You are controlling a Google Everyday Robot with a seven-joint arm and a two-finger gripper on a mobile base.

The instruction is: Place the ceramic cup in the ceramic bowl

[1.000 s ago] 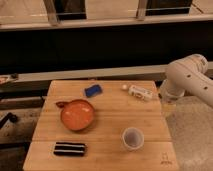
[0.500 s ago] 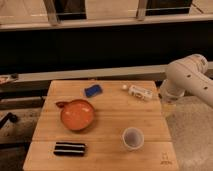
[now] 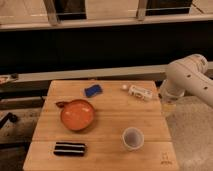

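Observation:
The ceramic cup [image 3: 133,137], small, pale and handleless, stands upright on the wooden table [image 3: 112,115] near its front right. The ceramic bowl [image 3: 77,115], wide and orange with a darker rim and a small tab at its left, sits left of centre, about a bowl's width from the cup. My white arm [image 3: 189,80] bends in from the right. My gripper [image 3: 167,106] hangs under it just off the table's right edge, well away from the cup and up to its right. It is open and holds nothing.
A blue sponge [image 3: 93,90] lies behind the bowl. A white bottle with an orange label [image 3: 138,91] lies on its side at the back right. A black-and-white striped packet [image 3: 69,148] lies at the front left. A dark counter runs behind the table.

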